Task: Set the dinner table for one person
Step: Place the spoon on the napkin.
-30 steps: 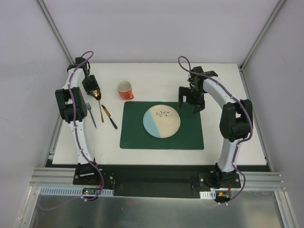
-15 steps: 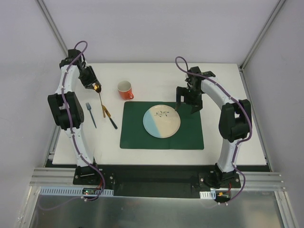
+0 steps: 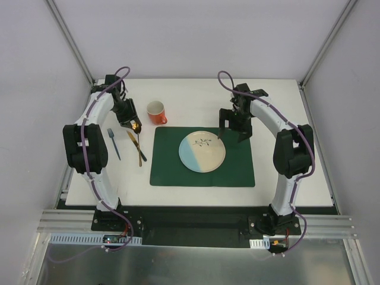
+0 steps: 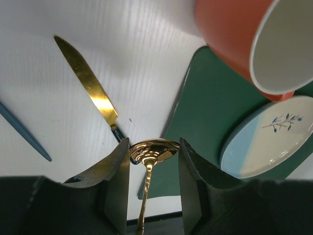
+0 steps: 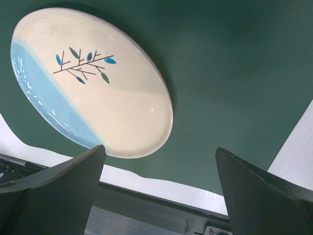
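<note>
Two tools: my left tool (image 4: 153, 143) clamps a gold spoon (image 4: 146, 176) by the knife (image 4: 90, 88); my right tool (image 5: 160, 152) gapes empty over the placemat (image 5: 234, 73).

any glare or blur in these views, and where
Left wrist: strong glare on the gold knife and the spoon; the near mug looks soft. Right wrist: plate sharp, fingers dark and blurred. Top external: even light, faint shadows.

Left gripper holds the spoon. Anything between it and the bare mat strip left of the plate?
Nothing visible. The spoon, in the left gripper, hangs by the placemat's left edge; that strip is bare. The knife lies on the dinner table beneath, the mug beyond the placemat's far corner.
</note>
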You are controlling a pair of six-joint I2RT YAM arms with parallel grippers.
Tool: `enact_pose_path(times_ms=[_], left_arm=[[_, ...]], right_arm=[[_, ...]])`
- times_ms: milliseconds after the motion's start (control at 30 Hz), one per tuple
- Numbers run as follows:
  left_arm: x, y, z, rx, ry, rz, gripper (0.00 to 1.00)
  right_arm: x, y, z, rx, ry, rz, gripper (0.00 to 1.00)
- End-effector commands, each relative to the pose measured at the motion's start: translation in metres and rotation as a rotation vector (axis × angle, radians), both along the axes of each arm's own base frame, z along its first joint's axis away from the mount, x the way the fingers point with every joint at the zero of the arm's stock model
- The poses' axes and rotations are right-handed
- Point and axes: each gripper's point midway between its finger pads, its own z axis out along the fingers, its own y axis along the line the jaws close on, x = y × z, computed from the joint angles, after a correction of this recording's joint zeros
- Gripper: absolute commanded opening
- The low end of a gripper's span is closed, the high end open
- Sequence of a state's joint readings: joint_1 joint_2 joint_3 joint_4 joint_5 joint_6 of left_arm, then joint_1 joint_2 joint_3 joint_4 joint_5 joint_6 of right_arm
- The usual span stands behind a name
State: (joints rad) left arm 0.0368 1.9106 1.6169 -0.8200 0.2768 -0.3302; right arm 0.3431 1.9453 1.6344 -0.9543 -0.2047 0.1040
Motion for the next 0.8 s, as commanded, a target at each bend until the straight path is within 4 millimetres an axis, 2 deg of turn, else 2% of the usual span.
enact_pose_path(times_ms=[0, 200, 367, 567, 767], left_arm=[[-0.015, -0.019, 0.031, 0.038, -0.065, 0.007, 0.00], [-0.022, -0.043, 0.034, 0.062, -0.066, 0.005, 0.00], [-0.026, -0.081, 0.034, 0.062, -0.059, -0.014, 0.00], [-0.028, -0.119, 0.021, 0.072, -0.029, -0.051, 0.00], [-0.033, -0.172, 0.014, 0.069, -0.032, -0.153, 0.00]], right_arm=[[-0.003, -0.002, 0.034, 0.014, -0.079, 0.001, 0.99], [-0.017, -0.006, 0.037, 0.016, -0.073, 0.021, 0.99], [-0.034, -0.011, 0.047, 0.027, -0.091, 0.033, 0.99], [-0.048, -0.016, 0.050, 0.030, -0.099, 0.022, 0.99], [-0.058, -0.024, 0.054, 0.012, -0.114, 0.021, 0.99]])
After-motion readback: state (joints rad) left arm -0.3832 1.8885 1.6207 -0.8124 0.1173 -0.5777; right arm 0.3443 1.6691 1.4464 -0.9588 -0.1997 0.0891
